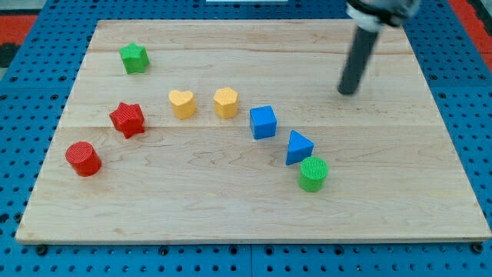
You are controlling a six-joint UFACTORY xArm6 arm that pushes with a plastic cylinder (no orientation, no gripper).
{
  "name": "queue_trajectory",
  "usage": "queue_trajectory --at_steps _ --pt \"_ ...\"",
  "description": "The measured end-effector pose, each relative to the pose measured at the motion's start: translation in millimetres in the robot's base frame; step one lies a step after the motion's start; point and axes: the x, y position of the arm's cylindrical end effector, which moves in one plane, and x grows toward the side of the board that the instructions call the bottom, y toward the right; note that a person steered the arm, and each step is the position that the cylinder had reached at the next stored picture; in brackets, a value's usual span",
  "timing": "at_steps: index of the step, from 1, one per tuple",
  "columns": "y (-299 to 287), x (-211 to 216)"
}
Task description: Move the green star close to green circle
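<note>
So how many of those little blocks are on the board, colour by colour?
Green: 2, the green star and green circle
Red: 2, the red star and red cylinder
Yellow: 2, the yellow heart and yellow hexagon
Blue: 2, the blue cube and blue triangle
Total: 8

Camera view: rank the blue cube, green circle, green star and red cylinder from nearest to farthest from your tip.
From my tip, at the view's upper right:
1. Blue cube, centre, down-left of the tip.
2. Green circle, below the tip, beside the blue triangle.
3. Green star, upper left.
4. Red cylinder, far lower left.
</note>
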Motion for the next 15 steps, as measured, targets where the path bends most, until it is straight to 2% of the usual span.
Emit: queue_trajectory --at_steps 1,2,3,4,5,7,8,9,10,11,12,13,14,15 --pt "-98 -84" --pt "-228 -132" --pt "-345 -119" --pt "-403 -59" --pt "-336 -40" --pt "-163 -29" --pt "-81 -4" --pt "-34 -14" --pt "-18 -12" --pt "-22 59" --pt "-22 53" --pt "-64 30" --pt "-105 56" --pt "-52 112"
